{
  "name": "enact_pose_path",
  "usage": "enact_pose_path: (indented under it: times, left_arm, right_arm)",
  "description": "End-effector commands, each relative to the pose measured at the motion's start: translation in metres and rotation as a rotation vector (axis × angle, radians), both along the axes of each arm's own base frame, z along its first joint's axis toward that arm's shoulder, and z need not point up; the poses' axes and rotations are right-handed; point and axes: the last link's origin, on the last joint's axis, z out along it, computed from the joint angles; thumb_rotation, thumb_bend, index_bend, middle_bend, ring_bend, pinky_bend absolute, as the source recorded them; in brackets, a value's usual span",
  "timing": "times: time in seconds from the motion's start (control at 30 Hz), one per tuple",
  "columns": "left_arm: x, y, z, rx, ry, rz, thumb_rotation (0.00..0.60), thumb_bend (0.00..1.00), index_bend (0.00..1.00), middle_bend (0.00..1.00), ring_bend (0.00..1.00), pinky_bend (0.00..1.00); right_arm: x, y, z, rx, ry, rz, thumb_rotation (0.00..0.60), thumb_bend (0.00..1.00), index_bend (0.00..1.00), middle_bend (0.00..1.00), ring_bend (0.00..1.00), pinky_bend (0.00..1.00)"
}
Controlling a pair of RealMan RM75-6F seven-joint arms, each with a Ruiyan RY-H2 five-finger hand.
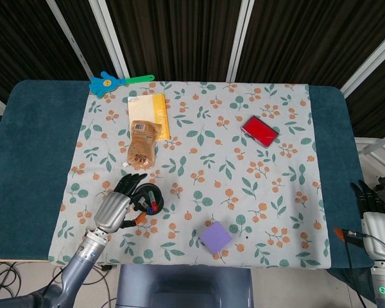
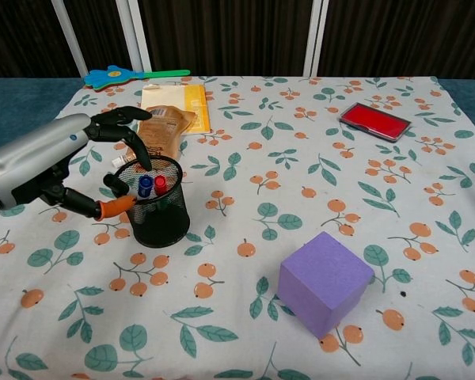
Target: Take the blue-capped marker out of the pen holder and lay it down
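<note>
Sitting nearest the camera in the chest view, a lilac foam cube (image 2: 326,282) rests on the leaf-and-berry patterned cloth (image 2: 301,182) that covers the tabletop (image 1: 32,154); to its left stands the black wire-mesh pen holder (image 2: 155,203), upright, with the blue-capped marker (image 2: 145,185) inside it beside a red-capped marker (image 2: 160,183) and a black-capped one (image 2: 115,184) leaning at the rim. The left robot hand (image 2: 59,162) is just beside the holder on its left, fingers spread apart and holding nothing: the dark upper fingers (image 2: 119,127) arch over the holder's rim while the orange-tipped thumb (image 2: 111,208) reaches toward the mesh wall, though whether it touches the mesh cannot be told. The right robot hand (image 1: 374,221) sits well apart at the tabletop's right edge in the head view, only partly visible, and its fingers are spread. Farther back lie a brown foil snack pouch (image 2: 158,131), partly on a yellow-edged paper pad (image 2: 174,104), and a flat red case (image 2: 376,121) off to the right. At the far edge lies a blue hand-shaped clapper with a green handle (image 2: 131,76)
</note>
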Motion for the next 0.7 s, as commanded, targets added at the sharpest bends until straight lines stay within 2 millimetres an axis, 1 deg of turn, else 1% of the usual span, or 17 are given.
enact_pose_path:
  times: [0.03, 0.4, 0.53, 0.7]
  left_arm:
    - [0.001, -0.0003, -0.001, -0.003, -0.002, -0.003, 0.6, 0.31, 0.45, 0.06, 0.0, 0.0]
    - [0.0049, -0.0004, -0.005, -0.004, 0.006, -0.013, 0.6, 0.31, 0.47, 0.07, 0.0, 0.0]
    - [0.0089, 0.0006, -0.0058, -0.002, 0.001, -0.02, 0.6, 0.36, 0.47, 0.07, 0.0, 0.0]
    - [0.0108, 0.0009, -0.0074, -0.005, 0.005, -0.022, 0.6, 0.36, 0.48, 0.07, 0.0, 0.0]
  right_arm:
    - [0.0, 0.0, 0.0001, 0.0, 0.0, 0.0, 0.6, 0.06, 0.06, 0.02, 0.09, 0.19]
    - [-0.0001, 0.0001, 0.0001, 0.002, -0.001, 0.0, 0.6, 0.06, 0.06, 0.02, 0.09, 0.19]
    - [-0.0001, 0.0001, 0.0001, 0.002, -0.001, -0.001, 0.6, 0.06, 0.06, 0.02, 0.09, 0.19]
    - [-0.0002, -0.0001, 0.0003, 0.002, -0.003, -0.001, 0.6, 0.06, 0.06, 0.02, 0.09, 0.19]
